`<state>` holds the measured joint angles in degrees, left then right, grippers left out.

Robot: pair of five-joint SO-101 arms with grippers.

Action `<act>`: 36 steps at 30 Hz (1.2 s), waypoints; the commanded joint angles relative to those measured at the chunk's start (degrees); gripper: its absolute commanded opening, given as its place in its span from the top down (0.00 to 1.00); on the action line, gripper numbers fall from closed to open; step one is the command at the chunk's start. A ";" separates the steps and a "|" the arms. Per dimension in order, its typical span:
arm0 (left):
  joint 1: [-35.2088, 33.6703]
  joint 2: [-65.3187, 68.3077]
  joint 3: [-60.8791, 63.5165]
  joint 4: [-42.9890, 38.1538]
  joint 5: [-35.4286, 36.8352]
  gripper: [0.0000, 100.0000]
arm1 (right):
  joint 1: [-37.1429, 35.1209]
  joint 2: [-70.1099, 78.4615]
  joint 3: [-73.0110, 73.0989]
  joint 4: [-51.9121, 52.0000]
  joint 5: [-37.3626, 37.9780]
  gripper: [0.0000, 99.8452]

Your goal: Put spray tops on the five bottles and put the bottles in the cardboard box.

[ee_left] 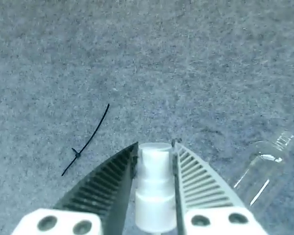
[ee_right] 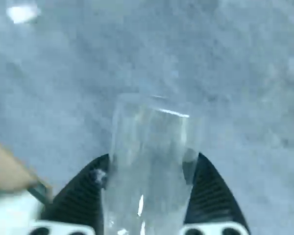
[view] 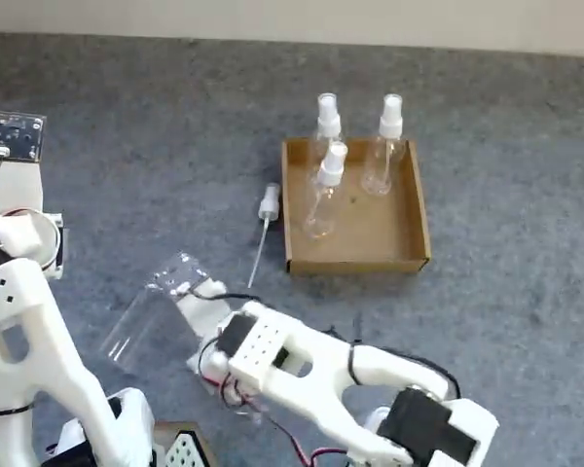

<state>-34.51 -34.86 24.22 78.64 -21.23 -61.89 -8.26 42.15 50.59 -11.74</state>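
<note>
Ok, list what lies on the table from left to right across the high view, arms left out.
Clear plastic bottle lying on its side → loose white spray top with a thin tube → shallow brown cardboard box holding three capped clear bottles.

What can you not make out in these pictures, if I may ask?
High view: how the right gripper holds the clear bottle, hidden under its own arm.
Right wrist view: the bottle's far end, blurred.
Left wrist view: the spray top's tube, cut off at the picture's edge.
</note>
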 commanded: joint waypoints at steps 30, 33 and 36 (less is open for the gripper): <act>17.54 -1.27 -0.40 0.62 8.62 0.95 | 100.35 27.91 -42.95 17.01 21.89 0.96; 17.63 -1.27 -0.40 0.35 8.53 0.95 | 100.44 31.78 -47.34 17.10 21.01 0.95; 17.63 -1.27 -0.40 0.35 8.53 0.95 | 100.44 32.40 -48.48 17.36 21.01 0.86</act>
<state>-17.98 -34.86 24.22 78.37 -13.14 37.80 24.44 -2.86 68.44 10.07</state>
